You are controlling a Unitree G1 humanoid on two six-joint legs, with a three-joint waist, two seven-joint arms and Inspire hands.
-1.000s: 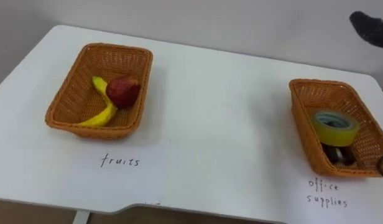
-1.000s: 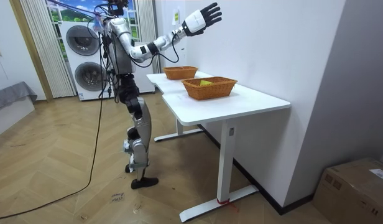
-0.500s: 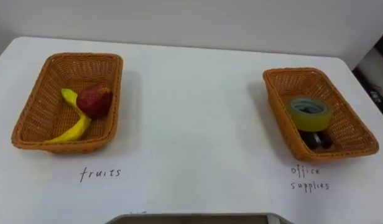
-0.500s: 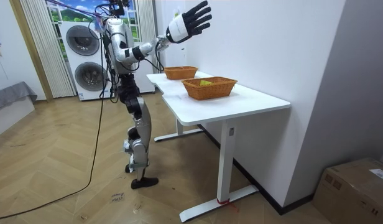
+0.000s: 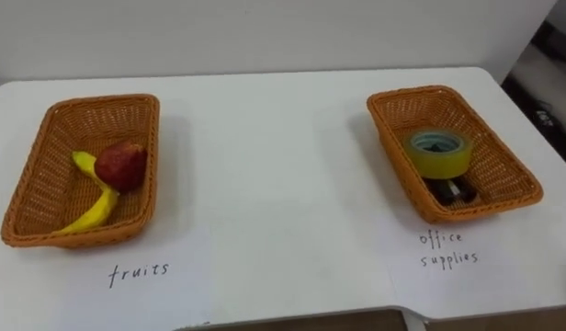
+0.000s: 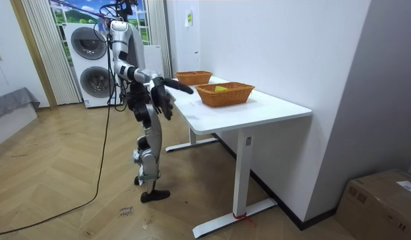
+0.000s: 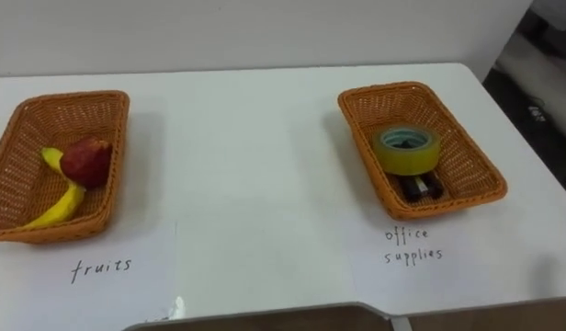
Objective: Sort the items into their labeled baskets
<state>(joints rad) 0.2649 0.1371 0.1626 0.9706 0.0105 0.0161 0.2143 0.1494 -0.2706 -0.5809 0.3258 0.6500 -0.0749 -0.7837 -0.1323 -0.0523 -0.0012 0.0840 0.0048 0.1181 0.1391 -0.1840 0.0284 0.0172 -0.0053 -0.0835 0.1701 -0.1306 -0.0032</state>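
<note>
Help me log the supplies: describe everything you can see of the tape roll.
The tape roll is a wide ring of yellowish-green, glossy-looking tape round a paler teal core, with an open hole in the middle. It lies roughly flat, hole up, inside the right basket, beyond the handwritten label. It rests partly on a dark item that I cannot identify. It also touches the basket's left side wall.

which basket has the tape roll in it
The basket on the robot's right, above the office supplies label: it holds the yellow-green tape roll and a dark item. The left basket holds a banana and a red apple.
</note>
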